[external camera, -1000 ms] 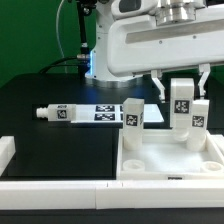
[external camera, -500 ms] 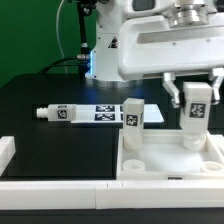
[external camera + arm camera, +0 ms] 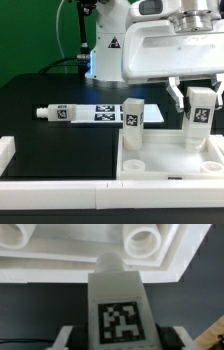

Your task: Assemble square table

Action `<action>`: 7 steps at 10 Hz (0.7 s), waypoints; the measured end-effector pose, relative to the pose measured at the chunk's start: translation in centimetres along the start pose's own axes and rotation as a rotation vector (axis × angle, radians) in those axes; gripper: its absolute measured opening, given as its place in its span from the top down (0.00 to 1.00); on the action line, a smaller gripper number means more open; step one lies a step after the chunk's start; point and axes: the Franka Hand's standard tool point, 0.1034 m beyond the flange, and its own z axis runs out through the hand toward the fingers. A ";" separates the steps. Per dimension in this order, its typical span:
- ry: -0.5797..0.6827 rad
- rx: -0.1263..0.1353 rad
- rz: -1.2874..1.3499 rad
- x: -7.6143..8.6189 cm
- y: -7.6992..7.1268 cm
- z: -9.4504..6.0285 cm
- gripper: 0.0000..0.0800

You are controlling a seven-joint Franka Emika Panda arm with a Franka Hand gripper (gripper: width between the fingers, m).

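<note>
The square table's white slab [image 3: 170,165] with a raised rim lies at the exterior view's right. My gripper [image 3: 198,100] hangs by its near right corner, shut on an upright tagged white leg [image 3: 198,118]. In the wrist view the same leg [image 3: 118,297] sits between my gripper's [image 3: 122,339] fingers, its threaded tip beside an empty round socket [image 3: 145,243]. I cannot tell whether the tip touches the slab. A second leg [image 3: 132,113] stands at the slab's far left corner. A third leg [image 3: 58,113] lies flat on the black table.
The marker board [image 3: 104,112] lies between the lying leg and the standing one. A long white bar [image 3: 60,186] runs along the front, and a white block [image 3: 5,150] sits at the exterior view's left edge. The robot's base [image 3: 105,50] stands behind.
My gripper has carried the leg toward the exterior view's right and slightly lower, towards the slab's near right corner. The other legs have not moved.
</note>
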 end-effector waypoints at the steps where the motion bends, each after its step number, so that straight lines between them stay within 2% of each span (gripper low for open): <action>1: 0.003 0.008 0.006 0.3 -0.2 0.4 0.64; 3: 0.019 0.037 0.029 1.9 -0.9 0.9 0.64; 4: 0.023 0.042 0.027 2.3 -1.3 0.9 0.64; 7: 0.019 0.040 0.026 2.0 -1.2 1.0 0.64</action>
